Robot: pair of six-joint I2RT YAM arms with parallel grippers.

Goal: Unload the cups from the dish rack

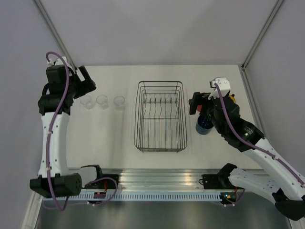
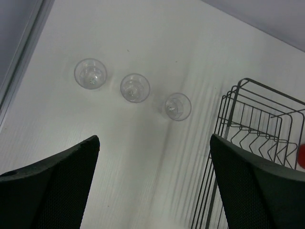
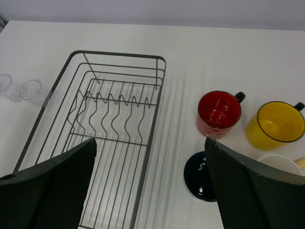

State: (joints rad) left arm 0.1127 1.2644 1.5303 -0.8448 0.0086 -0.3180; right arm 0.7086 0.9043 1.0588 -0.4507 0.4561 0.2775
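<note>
1. The dish rack [image 1: 160, 82] is seen in the middle of the table [image 1: 114, 152], and its wires and tines are bare.
2. Three clear glasses [image 1: 101, 100] are set in a row left of the rack, well apart from it, none touching the next.
3. The left claw [image 2: 155, 139] is held above the table left of the rack, near the glasses. Its fingers are spread wide and nothing is pinched.
4. A red mug [image 3: 218, 112] and a yellow mug [image 3: 276, 125] are stood side by side right of the rack.
5. A dark blue mug [image 3: 200, 174] is placed just beside the red one, also right of the rack. A pale mug [image 3: 281, 164] is partly hidden by a finger.
6. The right claw [image 3: 150, 140] is held right of the rack, above the mugs. It is spread wide and nothing is gripped.
</note>
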